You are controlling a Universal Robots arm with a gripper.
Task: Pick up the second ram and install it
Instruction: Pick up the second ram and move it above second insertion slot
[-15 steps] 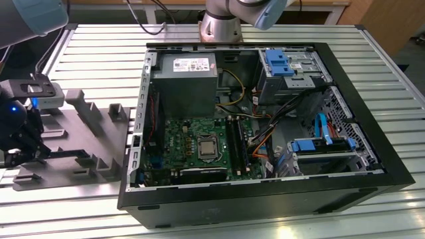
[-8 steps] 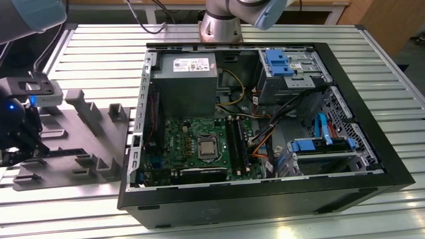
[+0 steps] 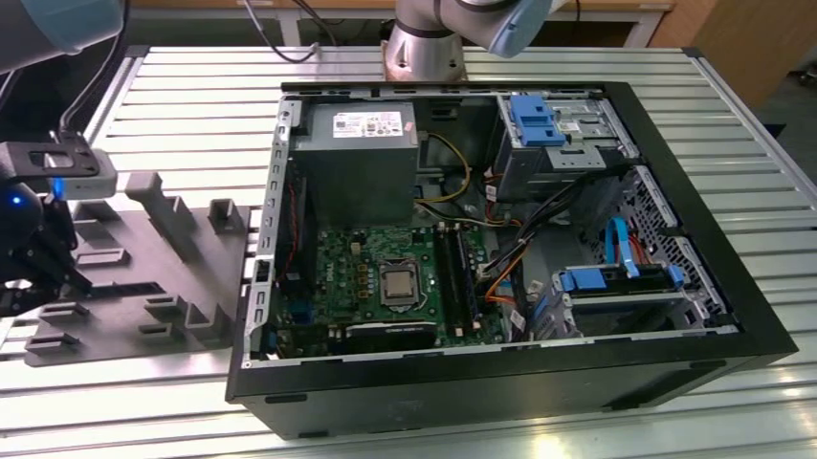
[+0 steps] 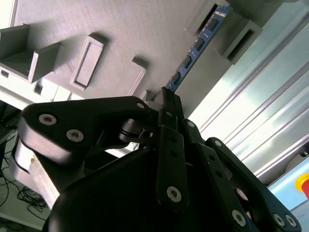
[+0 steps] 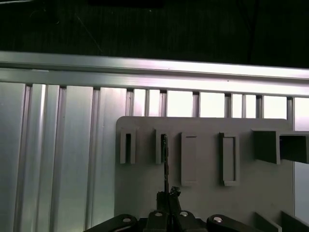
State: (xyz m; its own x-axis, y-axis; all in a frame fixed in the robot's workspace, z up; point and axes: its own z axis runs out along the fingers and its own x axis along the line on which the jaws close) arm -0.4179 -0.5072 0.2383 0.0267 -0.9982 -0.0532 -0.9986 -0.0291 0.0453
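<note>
The second ram (image 4: 193,50) is a thin stick with a blue-green edge and black chips, held on edge above the grey tray (image 4: 120,29). In the first wrist view the ram (image 5: 165,164) shows as a narrow dark line running from over a tray (image 5: 207,203) slot toward my fingers. My gripper (image 4: 166,99) has its black fingers drawn together on the near end of the stick, as seen in both wrist views (image 5: 168,195). In the exterior view my gripper (image 3: 45,282) hangs over the tray (image 3: 153,258) at that view's left.
An open computer case (image 3: 511,382) lies on the slatted metal table (image 3: 191,105), to the exterior view's right of the tray. Inside are the green motherboard (image 3: 370,268), long black memory slots (image 3: 456,273), a grey power supply (image 3: 351,153) and loose cables. Grey blocks (image 3: 224,218) rise from the tray.
</note>
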